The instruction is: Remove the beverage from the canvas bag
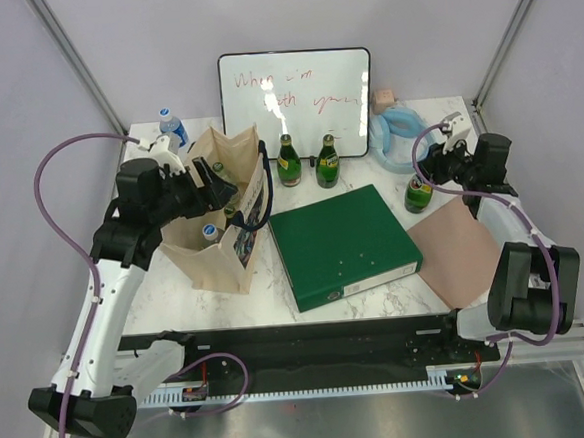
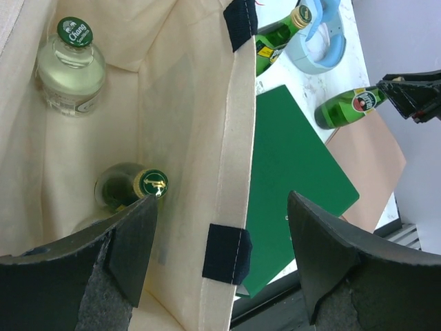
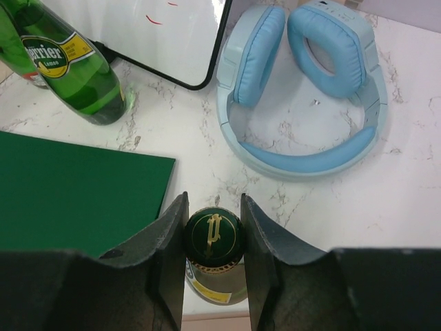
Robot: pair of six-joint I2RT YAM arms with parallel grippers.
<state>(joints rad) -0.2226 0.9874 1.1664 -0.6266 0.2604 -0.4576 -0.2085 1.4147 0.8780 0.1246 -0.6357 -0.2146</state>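
- Left tool is spread wide and holds nothing. It hangs over the open mouth of the tall beige canvas bag with dark strap handles, one finger above the bag's inside and the other outside its rim.
- This bag stands upright at the left of the white marble table.
- Inside sit a clear glass bottle with a green cap and a green bottle with a gold-marked cap, the latter just beside the inner finger.
- Right tool is clamped on the cap of a green glass bottle, well apart from the bag.
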